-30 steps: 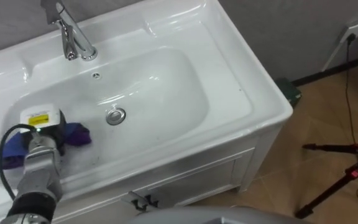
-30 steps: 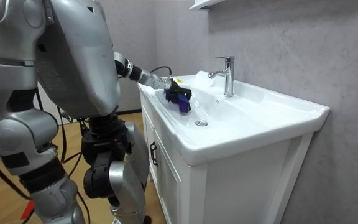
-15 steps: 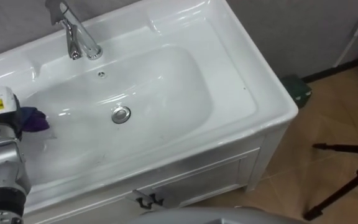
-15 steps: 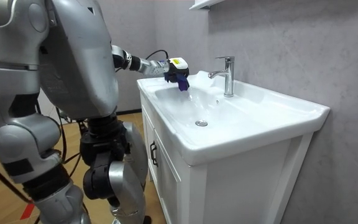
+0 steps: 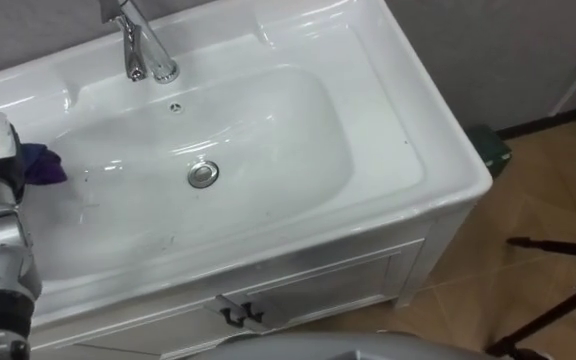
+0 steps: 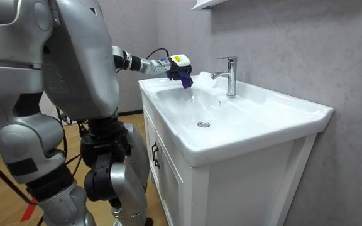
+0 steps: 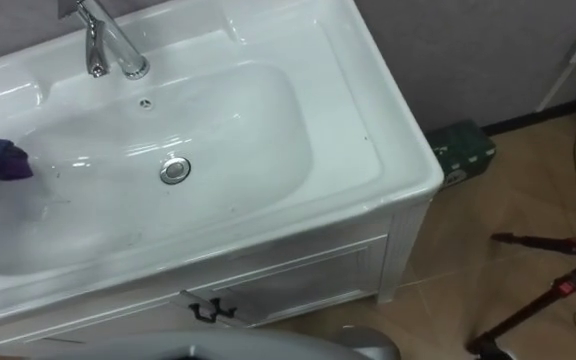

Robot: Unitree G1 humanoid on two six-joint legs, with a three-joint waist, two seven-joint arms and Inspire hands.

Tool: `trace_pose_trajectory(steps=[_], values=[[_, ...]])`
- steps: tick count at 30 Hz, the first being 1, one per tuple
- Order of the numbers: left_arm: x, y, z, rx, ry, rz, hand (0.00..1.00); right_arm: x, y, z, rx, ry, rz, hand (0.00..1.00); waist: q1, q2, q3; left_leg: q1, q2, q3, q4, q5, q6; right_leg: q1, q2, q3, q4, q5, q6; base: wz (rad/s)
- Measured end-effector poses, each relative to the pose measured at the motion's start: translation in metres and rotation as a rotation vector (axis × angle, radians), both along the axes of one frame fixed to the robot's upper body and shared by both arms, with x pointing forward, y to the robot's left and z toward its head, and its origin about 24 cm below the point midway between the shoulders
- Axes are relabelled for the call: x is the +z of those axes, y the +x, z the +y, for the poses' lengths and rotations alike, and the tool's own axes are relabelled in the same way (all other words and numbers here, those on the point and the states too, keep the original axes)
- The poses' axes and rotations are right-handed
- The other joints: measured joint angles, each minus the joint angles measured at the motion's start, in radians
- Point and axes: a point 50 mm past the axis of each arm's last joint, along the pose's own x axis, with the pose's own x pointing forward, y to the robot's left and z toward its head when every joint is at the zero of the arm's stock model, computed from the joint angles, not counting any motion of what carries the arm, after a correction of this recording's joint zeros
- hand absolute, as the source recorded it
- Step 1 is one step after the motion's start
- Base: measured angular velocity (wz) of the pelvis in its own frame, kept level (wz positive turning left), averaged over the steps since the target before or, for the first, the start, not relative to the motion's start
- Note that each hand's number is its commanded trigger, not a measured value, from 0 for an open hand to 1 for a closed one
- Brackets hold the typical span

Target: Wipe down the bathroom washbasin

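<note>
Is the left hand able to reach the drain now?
Probably yes: the left hand holds the purple cloth over the left end of the basin; nothing lies between it and the drain.

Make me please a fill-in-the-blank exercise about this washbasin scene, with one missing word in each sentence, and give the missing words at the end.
1. The robot's left hand holds a ___ cloth.
2. Seen from the robot, the cloth is at the ___ end of the basin.
3. The round ___ lies at the basin's bottom, in front of the faucet.

Missing words: purple; left; drain.
</note>
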Motion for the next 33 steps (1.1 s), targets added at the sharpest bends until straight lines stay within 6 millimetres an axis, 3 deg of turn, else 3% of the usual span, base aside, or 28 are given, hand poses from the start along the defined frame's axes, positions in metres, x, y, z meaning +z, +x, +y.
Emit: trace_pose_trajectory(steps=[7,10,18,24,33], values=[[0.010,0.009,-0.006,-0.040,-0.005,-0.071,1.00,0.000,-0.006,0.001,-0.014,0.002,-0.015,0.00,-0.013,-0.012,0.0064,-0.004,0.000,-0.001,-0.001,0.000,0.000,0.003,-0.003,-0.014,-0.003,0.000,0.000,0.05],[0.009,0.011,-0.013,-0.063,-0.017,-0.101,1.00,-0.001,-0.010,0.002,-0.014,0.006,-0.018,0.00,-0.015,-0.013,0.0054,-0.007,0.001,0.000,0.000,0.000,0.000,0.002,0.000,-0.007,-0.010,0.001,0.003,0.00],[-0.012,0.016,-0.046,-0.111,-0.139,-0.091,1.00,-0.004,-0.012,0.012,0.021,0.033,0.004,0.00,-0.064,-0.018,0.0036,0.000,-0.001,0.007,-0.017,0.000,0.000,-0.001,0.001,0.010,-0.016,0.010,0.006,-0.08],[-0.018,0.026,-0.067,-0.138,-0.254,-0.090,1.00,-0.010,-0.015,0.027,0.050,0.072,0.028,0.00,-0.095,-0.031,0.0084,0.013,-0.001,0.009,-0.031,0.000,0.000,0.000,0.003,0.022,-0.018,0.010,0.006,-0.07],[-0.031,0.026,-0.084,-0.131,-0.381,-0.056,1.00,-0.011,-0.018,0.031,0.069,0.083,0.037,0.00,-0.084,-0.044,0.0045,0.027,0.001,0.025,-0.036,0.000,0.000,0.002,0.005,0.041,-0.014,0.010,0.006,-0.05]])
